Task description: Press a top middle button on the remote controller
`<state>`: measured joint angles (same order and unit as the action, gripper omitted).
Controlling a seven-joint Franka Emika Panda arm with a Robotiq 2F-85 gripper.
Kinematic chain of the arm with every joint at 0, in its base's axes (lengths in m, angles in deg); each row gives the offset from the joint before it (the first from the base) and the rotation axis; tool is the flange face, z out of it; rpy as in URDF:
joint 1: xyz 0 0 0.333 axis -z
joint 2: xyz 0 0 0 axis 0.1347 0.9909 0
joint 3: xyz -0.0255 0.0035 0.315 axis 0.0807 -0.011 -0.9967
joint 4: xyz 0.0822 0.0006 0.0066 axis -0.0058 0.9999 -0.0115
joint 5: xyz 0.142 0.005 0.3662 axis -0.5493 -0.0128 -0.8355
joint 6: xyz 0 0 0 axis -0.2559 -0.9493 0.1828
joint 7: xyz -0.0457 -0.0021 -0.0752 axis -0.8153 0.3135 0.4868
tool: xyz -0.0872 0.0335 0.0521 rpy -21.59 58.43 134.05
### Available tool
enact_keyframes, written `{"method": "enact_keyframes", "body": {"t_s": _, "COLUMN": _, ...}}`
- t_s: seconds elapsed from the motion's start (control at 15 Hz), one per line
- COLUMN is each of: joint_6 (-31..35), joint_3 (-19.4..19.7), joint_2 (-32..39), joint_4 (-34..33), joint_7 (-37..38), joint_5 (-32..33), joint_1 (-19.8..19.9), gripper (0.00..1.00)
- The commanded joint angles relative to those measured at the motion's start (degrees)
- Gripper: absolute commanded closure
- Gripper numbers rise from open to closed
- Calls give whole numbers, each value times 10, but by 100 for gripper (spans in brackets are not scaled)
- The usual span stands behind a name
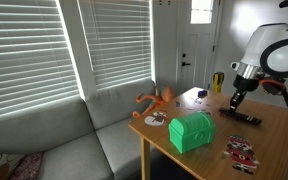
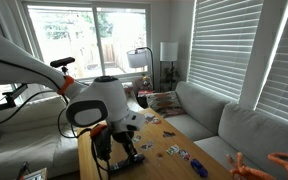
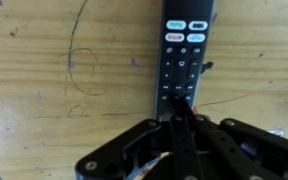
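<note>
Jaws closed, above remote controller (image 3: pixel 184 50), bare tbl (image 3: pixel 64 70) beside

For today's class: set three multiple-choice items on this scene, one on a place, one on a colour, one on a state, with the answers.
1. Where does the remote controller lie? A on the sofa; B on the wooden table; C on the floor.
2. What colour is the chest? A green; B red; C blue.
3. How are the fingers? A spread wide; B shut, empty; C shut on the chest.
Answers: B, the wrist view shows wood beneath it; A, plainly green; B, they meet in one tip.
</note>
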<state>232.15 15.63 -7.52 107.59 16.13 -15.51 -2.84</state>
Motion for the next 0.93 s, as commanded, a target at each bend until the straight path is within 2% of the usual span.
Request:
{"method": "enact_keyframes", "body": {"t_s": 0.0, "joint_6": 9, "joint_3": -6, "joint_2": 15, "joint_4": -2, "joint_7": 10, "joint_5": 14, "joint_1": 6, "gripper": 100}}
{"method": "enact_keyframes", "body": {"t_s": 0.87, "joint_6": 4, "joint_3": -4, "joint_2": -2, "joint_4": -8, "joint_7": 7, "joint_5": 8, "joint_1": 6, "gripper": 100}}
